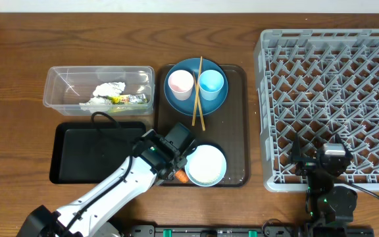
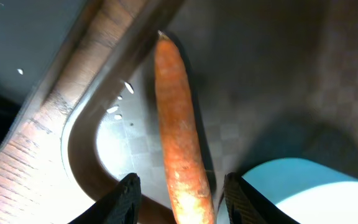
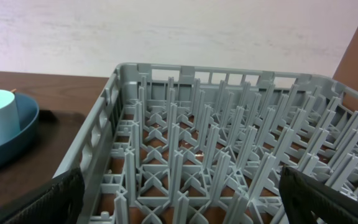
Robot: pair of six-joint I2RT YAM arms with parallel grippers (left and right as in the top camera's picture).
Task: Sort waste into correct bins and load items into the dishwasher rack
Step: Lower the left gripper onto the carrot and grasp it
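Observation:
An orange carrot [image 2: 179, 124] lies on the brown tray [image 2: 260, 74] beside the pale-blue bowl [image 2: 303, 186]. My left gripper [image 2: 182, 186] straddles the carrot's near end, open, with a gap showing on each side. From overhead, only a bit of the carrot [image 1: 181, 176] peeks out under the left gripper [image 1: 179, 161], left of the bowl [image 1: 206, 164]. Loose rice grains [image 2: 120, 102] dot the tray's corner. My right gripper [image 3: 182, 193] stands wide open and empty over the near edge of the dishwasher rack [image 1: 334, 99].
The blue plate [image 1: 176, 102] carries a pink cup [image 1: 180, 83], a light-blue cup [image 1: 211, 83] and chopsticks [image 1: 198, 99]. The clear tub [image 1: 58, 85] holds the napkin [image 1: 107, 91] and wrapper [image 1: 127, 99]. The black tray [image 1: 91, 151] lies left of my arm.

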